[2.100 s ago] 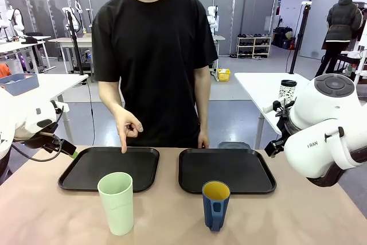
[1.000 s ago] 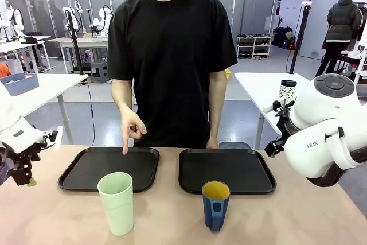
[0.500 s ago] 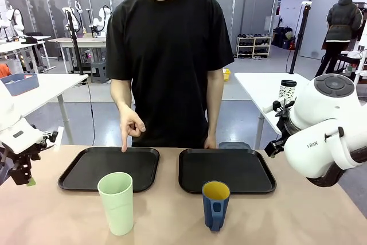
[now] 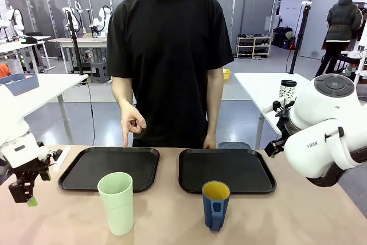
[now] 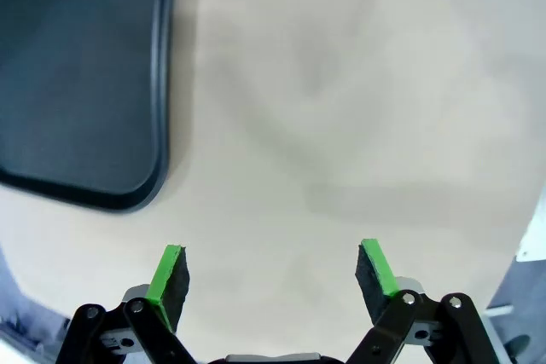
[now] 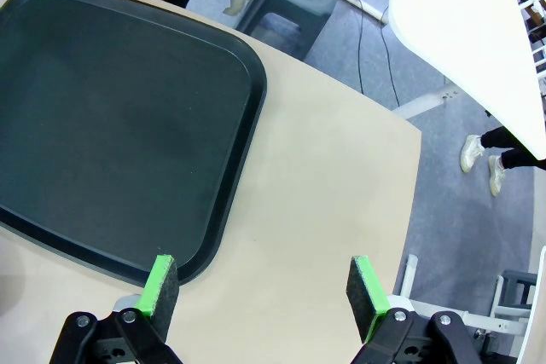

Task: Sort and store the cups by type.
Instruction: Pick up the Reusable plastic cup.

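Tall pale mint-green plastic tumbler (image 4: 116, 202) stands on the beige table (image 4: 298, 222) before the left black tray (image 4: 92, 170); dark blue handled mug (image 4: 215, 206), yellow inside, before the right black tray (image 4: 229, 170); left gripper (image 5: 271, 262) and right gripper (image 6: 260, 274) both gape wide, empty; a person's hand (image 4: 133, 124) points at the left black tray.

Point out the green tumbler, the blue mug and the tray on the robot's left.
green tumbler (image 4: 116, 210), front view, side wall.
blue mug (image 4: 208, 208), front view, dark outer wall.
left tray (image 4: 92, 167), front view, bare floor.
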Robot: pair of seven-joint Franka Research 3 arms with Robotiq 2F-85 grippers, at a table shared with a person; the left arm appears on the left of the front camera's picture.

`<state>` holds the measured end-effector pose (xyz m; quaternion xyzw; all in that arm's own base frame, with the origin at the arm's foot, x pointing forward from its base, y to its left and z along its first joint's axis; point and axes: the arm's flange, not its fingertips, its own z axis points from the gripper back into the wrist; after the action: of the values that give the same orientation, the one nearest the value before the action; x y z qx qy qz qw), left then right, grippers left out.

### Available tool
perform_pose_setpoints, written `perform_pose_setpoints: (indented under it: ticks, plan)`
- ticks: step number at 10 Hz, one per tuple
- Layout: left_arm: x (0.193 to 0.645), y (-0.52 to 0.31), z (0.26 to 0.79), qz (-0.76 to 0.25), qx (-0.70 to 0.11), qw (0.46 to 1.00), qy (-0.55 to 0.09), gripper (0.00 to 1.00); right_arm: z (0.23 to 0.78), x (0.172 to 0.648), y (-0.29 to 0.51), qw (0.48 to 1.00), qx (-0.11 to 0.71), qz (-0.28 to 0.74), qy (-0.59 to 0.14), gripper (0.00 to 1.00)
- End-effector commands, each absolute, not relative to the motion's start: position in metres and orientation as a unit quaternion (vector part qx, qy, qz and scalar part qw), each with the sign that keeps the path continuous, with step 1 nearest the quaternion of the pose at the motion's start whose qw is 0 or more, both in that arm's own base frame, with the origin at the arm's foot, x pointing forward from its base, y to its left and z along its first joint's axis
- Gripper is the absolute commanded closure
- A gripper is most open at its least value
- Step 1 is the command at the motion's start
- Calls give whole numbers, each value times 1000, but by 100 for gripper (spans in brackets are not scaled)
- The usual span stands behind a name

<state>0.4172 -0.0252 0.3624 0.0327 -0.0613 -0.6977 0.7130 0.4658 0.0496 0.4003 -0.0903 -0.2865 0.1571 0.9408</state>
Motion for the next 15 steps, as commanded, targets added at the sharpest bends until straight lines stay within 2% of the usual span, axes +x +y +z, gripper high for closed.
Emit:
perform_pose_setpoints:
  ticks: [1,3,4,6,8,10,11,15]
  plan:
    - [419,-14,356,-712,-36,694,-100,0,400,467,50,941,-89,158,-287,0]
    - [415,-10,333,-707,-118,677,-166,0,400,467,50,941,-89,158,-287,0]
    - [415,-8,321,-682,-158,675,-231,0,400,467,50,941,-89,158,-287,0]
    - [412,-8,295,-650,-247,648,-311,0,400,467,50,941,-89,158,-287,0]
    - [409,-13,270,-643,-308,617,-333,0,400,467,50,941,-89,158,-287,0]
    - [408,-18,269,-641,-342,568,-386,0,400,467,50,941,-89,158,-287,0]
    - [409,-19,266,-637,-383,547,-386,0,400,467,50,941,-89,158,-287,0]
    - [413,-27,256,-584,-462,503,-438,0,400,467,50,941,-89,158,-287,0]
